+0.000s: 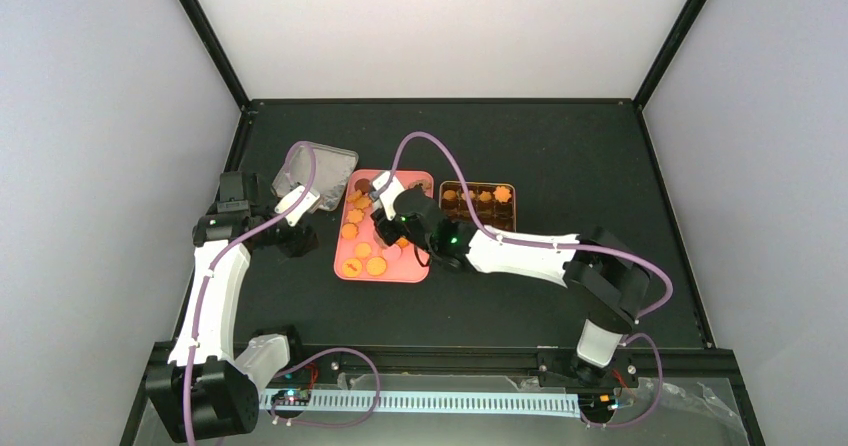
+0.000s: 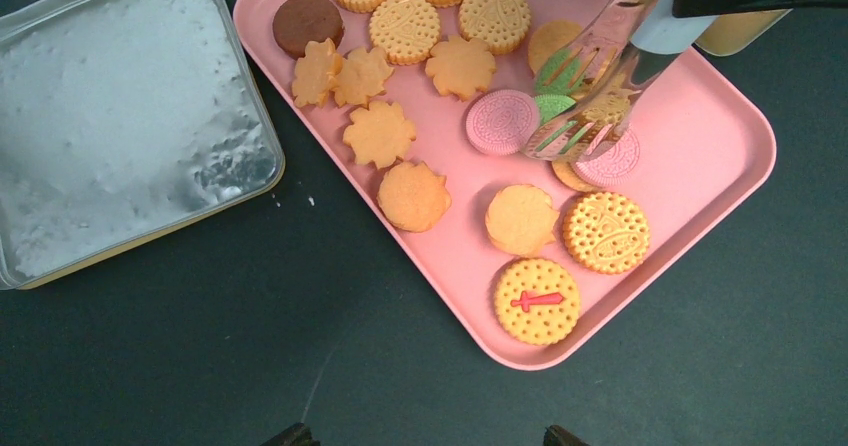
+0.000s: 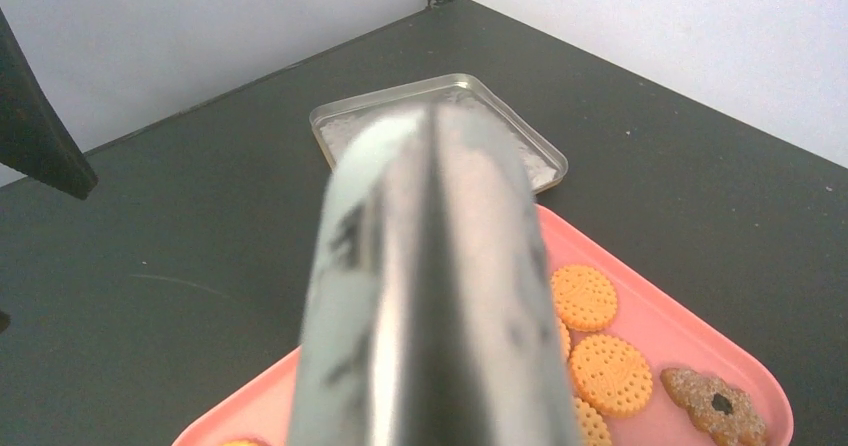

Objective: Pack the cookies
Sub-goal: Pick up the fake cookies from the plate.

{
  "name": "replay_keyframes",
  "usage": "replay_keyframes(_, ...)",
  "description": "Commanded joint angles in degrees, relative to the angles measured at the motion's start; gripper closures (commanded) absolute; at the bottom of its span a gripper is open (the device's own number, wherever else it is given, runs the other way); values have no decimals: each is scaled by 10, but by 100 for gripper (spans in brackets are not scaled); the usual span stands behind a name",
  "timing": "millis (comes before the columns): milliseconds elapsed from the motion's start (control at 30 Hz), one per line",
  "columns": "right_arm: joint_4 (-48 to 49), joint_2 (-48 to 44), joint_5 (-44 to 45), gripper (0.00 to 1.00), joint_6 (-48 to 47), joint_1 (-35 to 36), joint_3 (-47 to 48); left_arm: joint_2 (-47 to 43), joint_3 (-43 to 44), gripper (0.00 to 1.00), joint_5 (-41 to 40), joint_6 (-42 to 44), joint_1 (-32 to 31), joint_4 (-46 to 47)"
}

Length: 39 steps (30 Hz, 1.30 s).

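The cookies point(image 2: 380, 131) lie loose on the pink tray point(image 2: 700, 136), mostly orange-yellow, with one dark brown at the far corner and two pink near the middle. The right gripper point(image 1: 395, 211) holds metal tongs point(image 2: 600, 76) whose forked tips hang over a green cookie point(image 2: 552, 106) – whether they pinch it or only cover it is hard to say. In the right wrist view the tongs are a grey blur that hides the fingers. The left gripper point(image 1: 296, 206) hovers by the silver lid point(image 2: 120, 116); only its fingertips point(image 2: 292, 434) peek in at the frame's bottom edge, set wide with nothing between. The gold tin point(image 1: 478, 206) sits just beside the tray – its cups too small to read.
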Motion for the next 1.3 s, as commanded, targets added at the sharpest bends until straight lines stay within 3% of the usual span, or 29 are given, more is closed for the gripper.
replay_keyframes(0, 5, 23, 6, 67, -8, -3, 12, -1, 25, 40, 1, 10, 4, -10)
replay_keyframes(233, -1, 33, 20, 73, -25, -3, 25, -3, 30, 40, 4, 10, 5, -15)
replay_keyframes(567, -3, 2, 44, 99, -34, -5, 36, -4, 40, 40, 7, 10, 5, -23)
replay_keyframes(1267, 11, -57, -12, 99, 41, -78, -22, -5, 28, 40, 15, 6, 5, -19)
